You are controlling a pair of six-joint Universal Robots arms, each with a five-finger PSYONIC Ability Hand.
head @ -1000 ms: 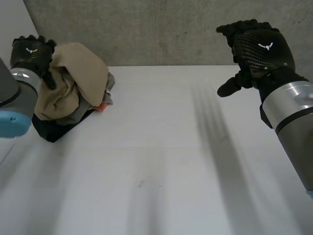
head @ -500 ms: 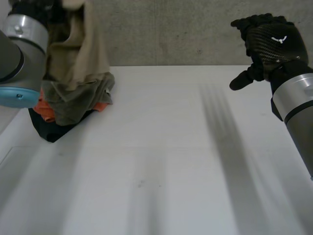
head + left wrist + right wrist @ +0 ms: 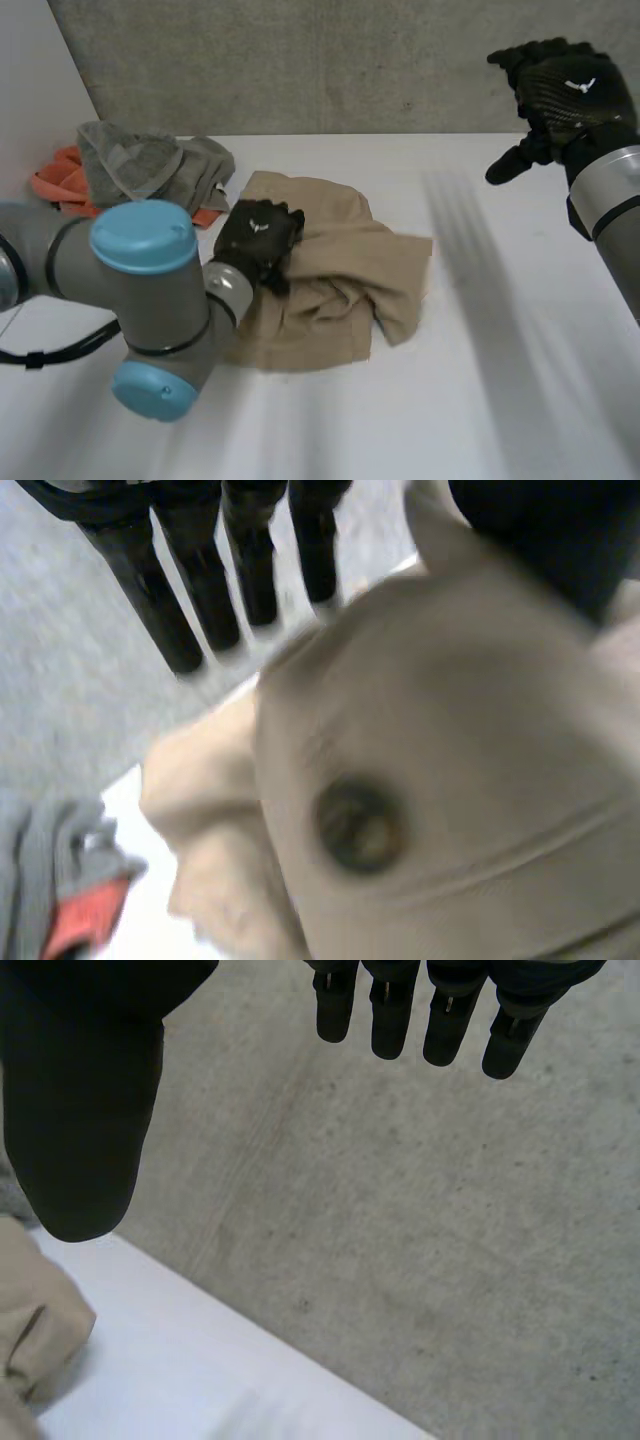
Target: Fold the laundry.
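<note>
Lying crumpled near the middle of the table is the tan garment, its folds bunching up toward the right edge of the cloth. The left hand is moving quickly over the garment's left part, with the left arm reaching across the front of the table. In the left wrist view its fingers are stretching out straight and clear of the cloth, not curling round anything, while the thumb is lying against the tan fabric, which is bulging up under the palm and showing a round button. At the table's back left corner a grey cloth is sitting on top of an orange cloth, just beside the garment. The right hand is hovering high over the table's right side, in front of the grey wall, its fingers hanging relaxed and holding nothing.
</note>
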